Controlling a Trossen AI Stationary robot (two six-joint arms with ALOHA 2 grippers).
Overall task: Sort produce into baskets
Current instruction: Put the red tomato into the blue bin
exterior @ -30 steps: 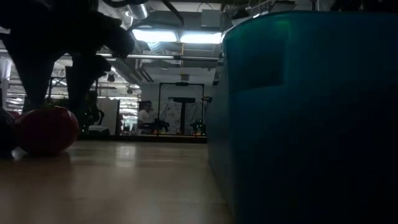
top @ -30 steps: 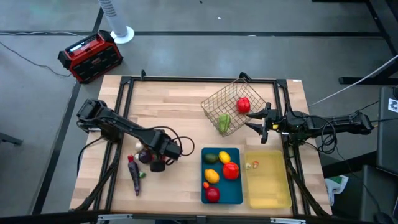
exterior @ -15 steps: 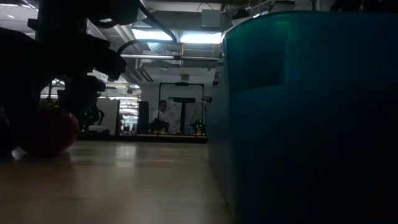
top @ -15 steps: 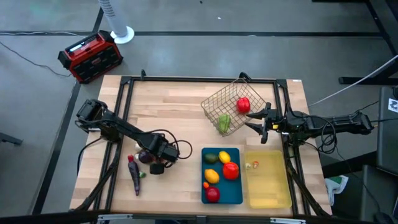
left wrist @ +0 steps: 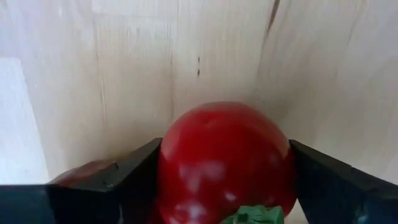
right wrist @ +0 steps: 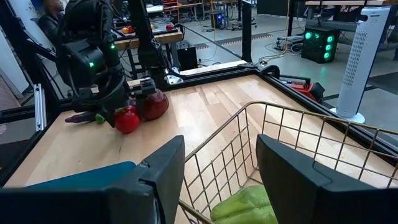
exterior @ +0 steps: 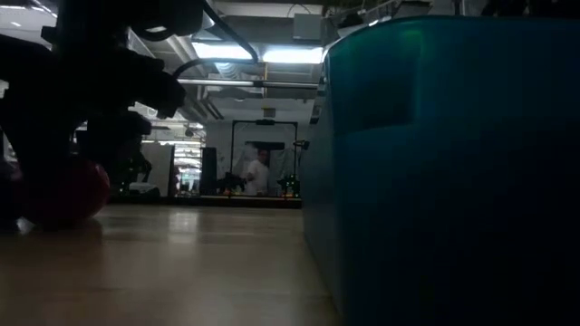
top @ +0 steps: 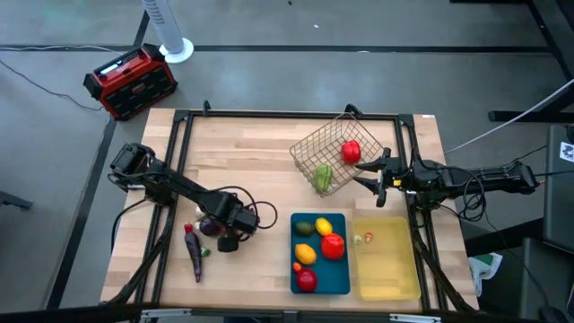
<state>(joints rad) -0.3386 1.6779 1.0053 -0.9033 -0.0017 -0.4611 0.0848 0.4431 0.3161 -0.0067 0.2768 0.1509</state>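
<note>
The left gripper (top: 230, 235) is low over the wooden table (top: 242, 152), left of the blue tray (top: 343, 276). Its two fingers (left wrist: 106, 180) bracket a red tomato (left wrist: 224, 163) with a green stem cap; both inner faces sit against the fruit's sides, so the gripper is grasping the red tomato. In the low view the tomato (exterior: 68, 192) rests on the tabletop beneath the dark gripper body. A dark purple-red fruit (top: 209, 224) lies just beside it, and a long purple eggplant (top: 193, 251) lies further toward the table's left front corner, with a small green item (top: 205, 252) next to it.

The right gripper (top: 372, 172) waits at the right side of the table, just beside the wire basket (top: 309, 148), with its fingers (right wrist: 155, 180) spread apart and nothing between them. The basket is upright and holds a red pepper (top: 351, 151) and a green vegetable (top: 323, 178).

The blue tray holds several items, including a red tomato-like piece (top: 333, 245), a yellow lemon (top: 306, 254), a yellow piece (top: 325, 225), a dark green one (top: 304, 227) and a red one (top: 307, 280) at the front end. The pale yellow tray (top: 386, 278) sits touching the blue tray on its right and holds two small pieces (top: 365, 238).

A red-and-black box (top: 128, 82) stands on the floor beyond the table's far left corner. A person (exterior: 258, 172) shows in the room background.
</note>
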